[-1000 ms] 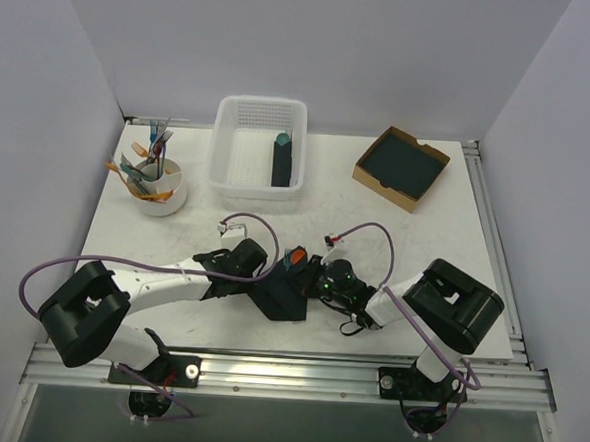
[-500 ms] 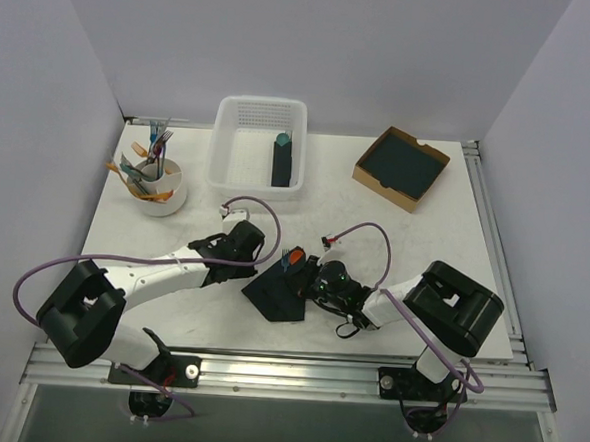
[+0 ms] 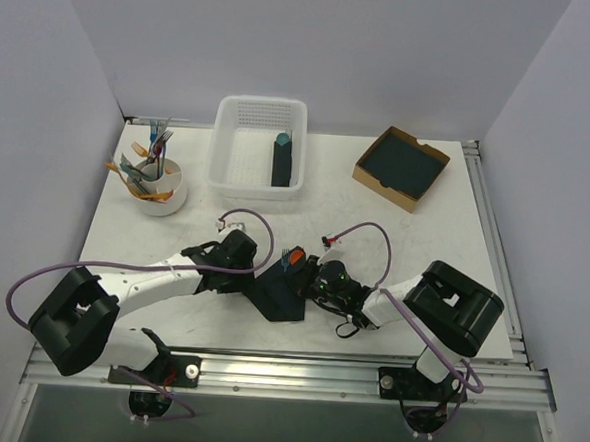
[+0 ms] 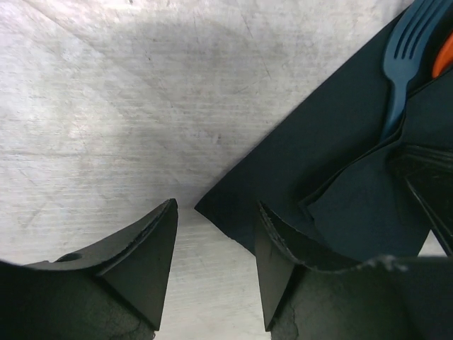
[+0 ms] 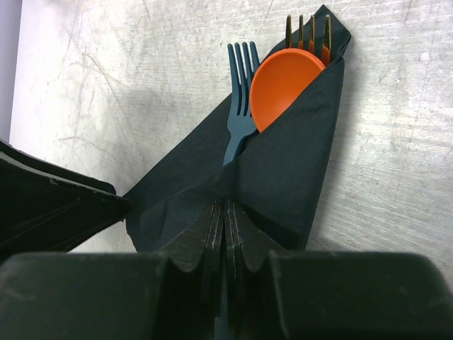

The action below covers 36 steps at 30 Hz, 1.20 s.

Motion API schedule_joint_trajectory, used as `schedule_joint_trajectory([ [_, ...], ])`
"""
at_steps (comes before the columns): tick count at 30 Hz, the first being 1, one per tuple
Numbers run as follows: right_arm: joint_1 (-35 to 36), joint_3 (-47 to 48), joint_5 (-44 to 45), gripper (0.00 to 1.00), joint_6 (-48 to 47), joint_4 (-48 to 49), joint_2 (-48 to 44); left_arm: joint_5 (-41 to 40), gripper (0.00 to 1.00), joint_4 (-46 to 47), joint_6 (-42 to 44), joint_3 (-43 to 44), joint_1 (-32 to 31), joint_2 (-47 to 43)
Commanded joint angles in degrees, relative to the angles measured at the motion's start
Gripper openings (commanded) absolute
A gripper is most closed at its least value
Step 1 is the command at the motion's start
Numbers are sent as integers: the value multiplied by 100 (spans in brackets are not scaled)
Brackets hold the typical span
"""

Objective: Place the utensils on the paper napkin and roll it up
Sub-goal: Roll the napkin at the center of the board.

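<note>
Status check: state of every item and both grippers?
napkin: partly folded, not yet rolled
spoon: in the fold, bowl sticking out
teal fork: in the fold, tines out
orange fork: under the spoon, tine tips showing
left gripper: open, at the napkin's corner
right gripper: shut on the napkin
basket: holds one roll
box: open, dark sheets inside
cup: upright, cutlery standing in it
</note>
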Motion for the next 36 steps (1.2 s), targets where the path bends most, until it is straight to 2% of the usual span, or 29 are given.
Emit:
schedule_joint_trajectory([
  [1, 35, 121, 169, 0, 21, -113, -4, 309, 55, 10, -75, 43, 31, 175],
  [7, 35, 86, 160, 0, 21, -113, -30, 344, 54, 107, -101, 35, 40, 509],
  [11, 35, 77, 160, 0, 38, -96, -30, 380, 46, 151, -84, 104, 31, 633],
  [15, 35, 77, 160, 0, 38, -105, -30, 309, 43, -244, -75, 236, -39, 695],
  [20, 35, 68, 169, 0, 47, -105, -56, 152, 46, -551, -171, 131, -30, 388],
  [24, 35, 59, 160, 0, 47, -87, -30, -139, 56, -868, -215, 158, -21, 229],
  [36, 35, 94, 107, 0, 38, -17, 75, 318, 55, -306, -171, 105, -30, 641],
])
